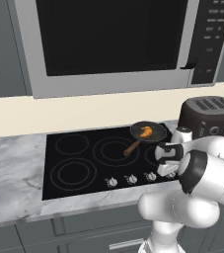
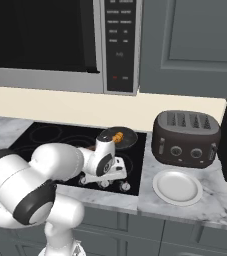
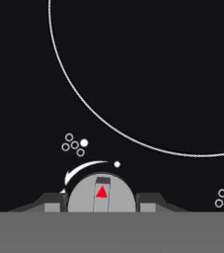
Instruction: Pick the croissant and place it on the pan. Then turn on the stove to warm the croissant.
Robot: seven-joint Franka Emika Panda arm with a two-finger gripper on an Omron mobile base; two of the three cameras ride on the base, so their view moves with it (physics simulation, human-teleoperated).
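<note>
Marble countertop (image 1: 15, 163) carries the stove (image 1: 79, 158), with a microwave (image 1: 113, 39) above. Croissant (image 1: 145, 131) lies in the pan (image 1: 155, 129) on the rear right burner, handle toward the front left. End effector (image 3: 101, 202) sits low at the knob row, fingers (image 3: 52, 202) apart on either side of 1 knob (image 3: 101, 195). Toaster (image 2: 186, 137) and plate (image 2: 177, 187) stand right of the stove.

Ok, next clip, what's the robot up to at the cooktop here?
The croissant already lies in the pan, which sits on a rear burner of the stove. The arm has reached down to the row of knobs at the stove's front edge. In the hand view the gripper has a silver knob with a red marker between its fingertips, so it seems to be working on turning the stove on. Whether the knob has been turned is unclear.
</note>
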